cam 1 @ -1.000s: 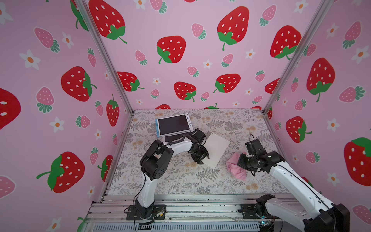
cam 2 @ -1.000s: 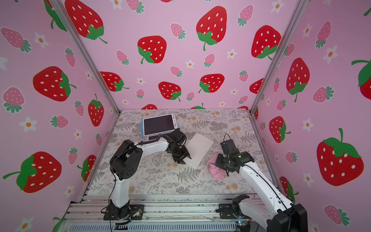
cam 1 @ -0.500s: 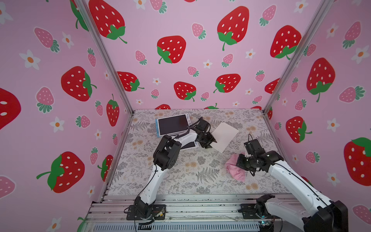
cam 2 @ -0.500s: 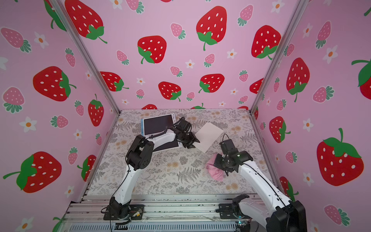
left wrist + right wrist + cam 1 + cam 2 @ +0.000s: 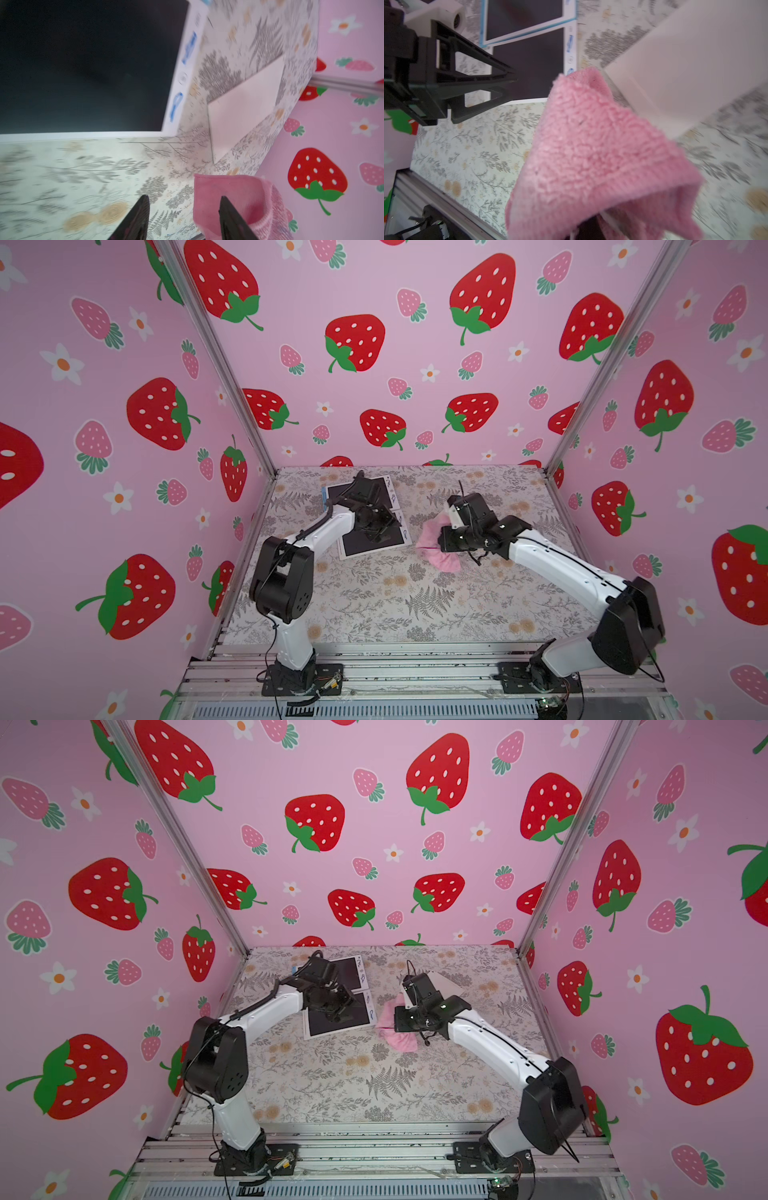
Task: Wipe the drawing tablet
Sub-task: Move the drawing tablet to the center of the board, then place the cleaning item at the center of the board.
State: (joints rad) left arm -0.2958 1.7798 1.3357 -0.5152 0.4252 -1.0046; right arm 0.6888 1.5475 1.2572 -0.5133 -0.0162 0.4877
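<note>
Pink cloth [image 5: 444, 561], clamped in right claw [image 5: 437, 540], hangs just beside drawing tablet [image 5: 357, 546].

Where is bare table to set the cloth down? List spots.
Free: the table's near half, from the near tablet and pink cloth to the metal rail. Crowded: far left, both tablets under the left arm; far middle, cloth in the right pincer beside the white card.

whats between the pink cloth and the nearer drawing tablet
Nothing but a narrow bare strip of floral table cover separates the pink cloth from the nearer drawing tablet; both top views show it.
</note>
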